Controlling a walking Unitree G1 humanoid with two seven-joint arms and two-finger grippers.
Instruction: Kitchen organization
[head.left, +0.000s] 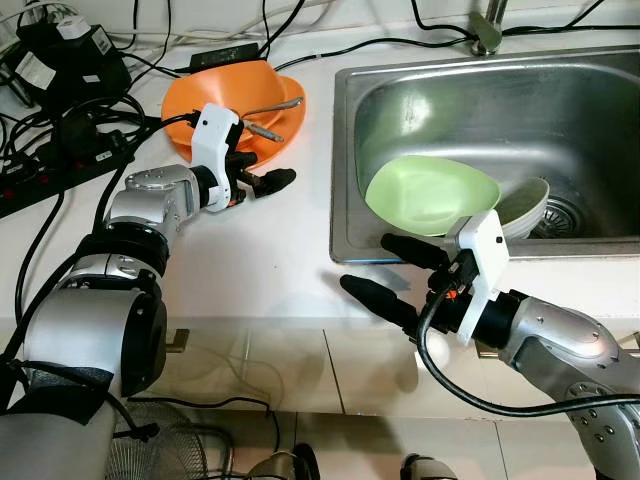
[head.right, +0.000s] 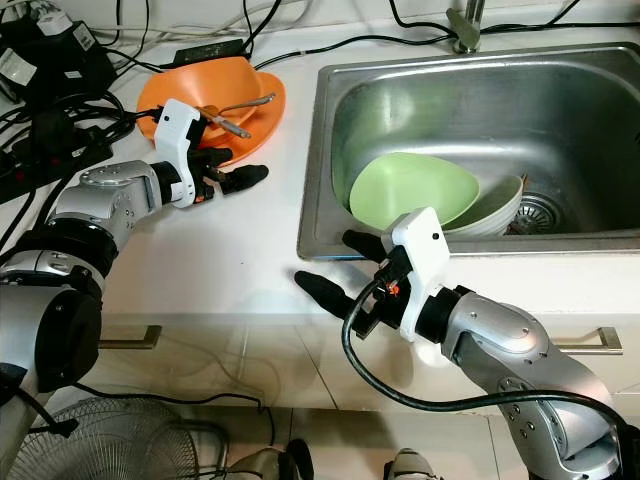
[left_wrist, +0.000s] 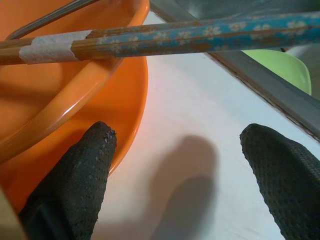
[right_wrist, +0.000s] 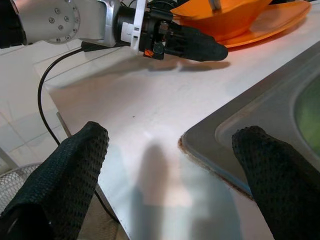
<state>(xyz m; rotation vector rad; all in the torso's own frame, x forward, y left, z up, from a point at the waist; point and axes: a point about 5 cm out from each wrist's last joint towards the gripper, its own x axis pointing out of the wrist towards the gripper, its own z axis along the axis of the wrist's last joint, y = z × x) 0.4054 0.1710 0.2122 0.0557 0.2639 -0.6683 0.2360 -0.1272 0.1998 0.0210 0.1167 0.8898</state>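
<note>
Tabletop (head.left: 260, 250) white, spans near edge; steel sink (head.left: 345, 150) sunk at right. Green bowl (head.left: 430, 192) leans inside sink, near-left, over paler bowl (head.left: 530, 205). Orange bowl (head.left: 225, 85) on orange plate (head.left: 285, 125), far left, chopsticks (left_wrist: 200, 35) and metal utensil (head.left: 270, 105) resting across. Cables, power strip (head.left: 50, 175) far left. Right gripper (head.left: 395, 275) at sink's near-left corner, jaws spread, empty. Left gripper (head.left: 262, 180) just beside plate, jaws apart, empty. Bowls look light, rigid, slick plastic; pinch at rim. Chopsticks thin, likely to roll.
</note>
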